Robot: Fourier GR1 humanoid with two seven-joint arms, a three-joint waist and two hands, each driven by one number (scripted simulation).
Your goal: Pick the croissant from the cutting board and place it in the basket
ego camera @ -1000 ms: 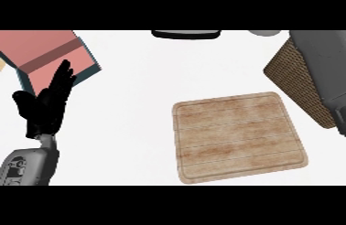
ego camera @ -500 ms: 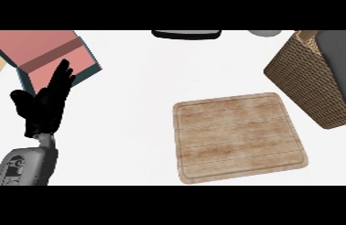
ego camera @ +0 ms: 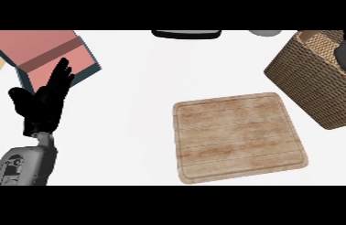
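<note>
You will find no croissant in view on the cutting board point(ego camera: 236, 137), whose wooden top lies bare near the middle of the white tabletop point(ego camera: 148, 82). The woven basket point(ego camera: 304, 77) stands just beyond the board's far right corner, partly cut off by the view's right edge. Something dark shows at its rim on that edge; you cannot tell what it is, nor whether the croissant is inside. Your right hand cannot be identified, so its state cannot be told. Your left hand point(ego camera: 44, 103) rests at the view's left, fingers straight and spread, holding nothing, its fingertips overlapping a pink box point(ego camera: 40, 50). A dark object point(ego camera: 186, 34) sits at the tabletop's far edge.
</note>
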